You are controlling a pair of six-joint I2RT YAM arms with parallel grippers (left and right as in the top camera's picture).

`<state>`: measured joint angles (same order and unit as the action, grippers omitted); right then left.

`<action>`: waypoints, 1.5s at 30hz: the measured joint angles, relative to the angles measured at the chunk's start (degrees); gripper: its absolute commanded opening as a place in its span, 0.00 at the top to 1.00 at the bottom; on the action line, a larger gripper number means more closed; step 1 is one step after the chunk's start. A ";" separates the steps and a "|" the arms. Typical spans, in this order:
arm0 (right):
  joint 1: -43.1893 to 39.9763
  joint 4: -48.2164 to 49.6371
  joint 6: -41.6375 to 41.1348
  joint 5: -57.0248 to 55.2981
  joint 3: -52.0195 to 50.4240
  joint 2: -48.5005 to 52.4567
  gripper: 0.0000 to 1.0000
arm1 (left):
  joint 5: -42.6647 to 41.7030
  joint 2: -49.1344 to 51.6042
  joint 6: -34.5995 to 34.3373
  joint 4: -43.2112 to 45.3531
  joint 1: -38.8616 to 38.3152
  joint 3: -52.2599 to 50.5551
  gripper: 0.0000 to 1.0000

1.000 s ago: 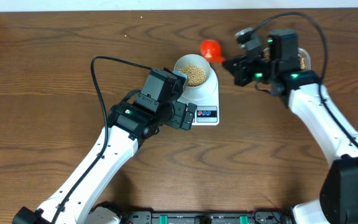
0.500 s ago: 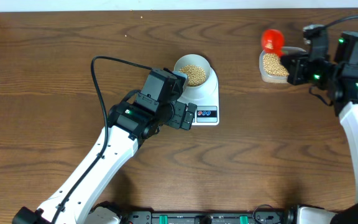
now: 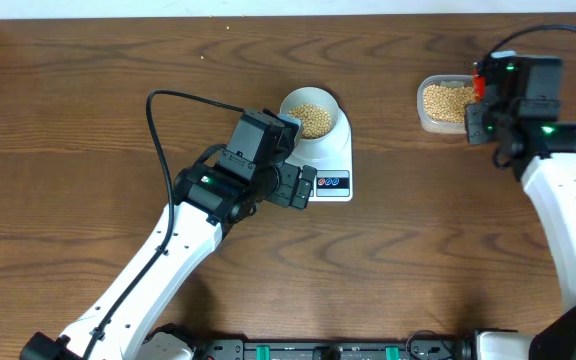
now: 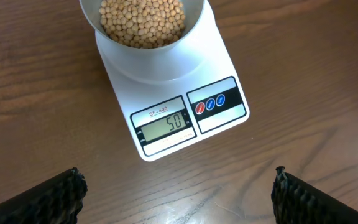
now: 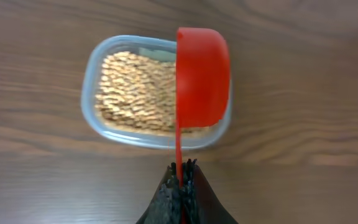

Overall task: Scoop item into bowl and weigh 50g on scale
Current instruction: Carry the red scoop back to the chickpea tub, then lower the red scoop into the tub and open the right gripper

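The left claw (image 4: 178, 186) gapes wide and empty near the scale (image 4: 166, 93) carrying the bowl (image 4: 194, 18) of beans (image 4: 142, 18), while the right claw (image 5: 180, 186) clamps a red scoop (image 5: 202, 78) above the clear tub (image 5: 95, 99).

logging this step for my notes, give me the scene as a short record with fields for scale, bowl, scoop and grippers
scale reading: display on the scale shows 50
bowl: on the scale, holds beans
left gripper: open, empty, hovering at the scale's display end
right gripper: shut on the handle of the red scoop
scoop position: above the tub
tub: apart from the scale, holds more beans
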<state>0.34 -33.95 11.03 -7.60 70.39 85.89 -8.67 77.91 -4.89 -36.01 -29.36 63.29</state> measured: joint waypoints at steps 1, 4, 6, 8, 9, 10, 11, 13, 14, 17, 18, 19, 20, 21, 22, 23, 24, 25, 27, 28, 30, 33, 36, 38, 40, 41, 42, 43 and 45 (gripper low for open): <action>1.11 0.22 0.55 -2.38 0.00 0.00 0.99 | 0.00 0.00 0.00 0.00 0.00 0.00 0.02; 3.93 0.68 1.81 -8.09 0.00 0.00 0.99 | 0.00 0.00 -0.02 0.00 0.00 0.00 0.02; 5.42 0.66 2.38 -11.52 0.00 0.00 0.99 | 0.00 0.00 0.00 0.00 0.00 0.00 0.03; 6.25 0.68 2.75 -14.08 0.00 0.00 0.99 | 0.00 0.00 0.00 0.00 0.00 0.00 0.02; 6.40 0.66 2.93 -15.17 0.00 0.00 0.99 | 0.00 0.00 -0.02 0.00 0.00 0.00 0.03; 6.51 0.63 2.95 -16.20 0.00 0.00 0.99 | 0.00 0.00 0.00 0.00 0.00 0.00 0.02; 6.56 0.63 2.91 -16.83 0.00 0.00 0.99 | 0.00 0.00 0.00 0.00 0.00 0.00 0.02; 6.56 0.55 2.05 -17.84 0.00 0.00 0.99 | 0.00 0.00 -0.02 0.00 0.00 0.00 0.03; 6.56 0.37 0.90 -18.16 0.00 -0.02 0.99 | 0.00 0.00 -0.02 0.00 0.00 0.00 0.02; 6.56 -0.39 -2.80 -17.79 0.00 -0.79 0.99 | 0.00 0.00 0.00 0.00 0.00 0.00 0.02; 6.56 -0.63 -3.74 -17.40 0.00 -1.31 0.99 | 0.00 0.00 0.00 0.00 0.00 0.00 0.02; 6.56 -0.79 -4.92 -16.59 0.00 -2.23 0.99 | 0.00 0.00 0.00 0.00 0.00 0.00 0.02; 6.54 -0.96 -6.47 -15.52 0.00 -3.56 0.99 | 0.00 0.00 -0.02 0.00 0.00 0.00 0.03; 6.40 -1.18 -8.72 -14.14 0.00 -5.40 0.99 | 0.00 0.00 -0.02 0.00 0.00 0.00 0.02; 6.29 -1.42 -10.88 -12.87 0.00 -7.19 0.99 | 0.00 0.00 0.00 0.00 0.00 0.00 0.02; 5.99 -1.77 -13.92 -11.15 0.00 -9.44 0.99 | 0.00 0.00 0.00 0.00 0.00 0.00 0.02; 5.62 -2.05 -16.20 -9.77 0.00 -11.34 0.99 | 0.00 0.00 -0.02 0.00 0.00 0.00 0.02; 5.05 -2.36 -19.02 -8.39 0.04 -13.03 0.99 | 0.00 0.00 -0.02 0.00 0.00 0.00 0.03; 3.85 -2.75 -24.76 -6.43 0.20 -15.32 0.99 | 0.00 0.00 0.00 0.00 0.00 0.00 0.02; 3.08 -2.73 -28.04 -5.66 0.20 -15.72 0.99 | 0.00 0.00 0.00 0.00 0.00 0.00 0.02; 1.73 -2.36 -33.73 -4.48 -0.02 -15.34 0.99 | 0.00 0.00 -0.02 0.00 0.00 0.00 0.03; -0.31 1.84 -40.70 -2.05 -2.49 -13.90 0.98 | 0.00 0.00 0.00 0.00 0.00 0.00 0.02; -1.86 8.98 -45.62 2.82 -6.43 -11.96 0.97 | 0.00 0.00 0.00 0.00 0.00 0.00 0.03; -2.54 15.28 -48.33 5.95 -9.29 -10.67 0.98 | -0.02 0.00 0.00 -0.04 0.00 0.00 0.02; -2.80 18.73 -51.04 8.11 -11.54 -9.14 0.98 | 0.00 0.00 0.00 -0.02 0.00 0.00 0.02; -3.02 20.15 -52.70 9.35 -12.83 -8.00 0.98 | 0.02 0.00 0.00 -0.02 0.00 0.00 0.02; -3.04 20.68 -53.51 9.73 -13.33 -7.26 0.98 | 0.00 0.00 0.00 -0.02 0.00 0.00 0.02; -3.06 21.53 -54.25 10.21 -13.90 -6.54 0.98 | 0.00 0.00 0.00 0.00 0.00 0.00 0.03; -3.13 22.64 -55.67 11.19 -14.78 -4.63 0.96 | 0.00 0.00 0.00 0.00 0.00 0.00 0.03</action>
<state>-2.79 -11.31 -44.64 3.60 55.61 81.25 -8.67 77.91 -4.89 -36.01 -29.36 63.29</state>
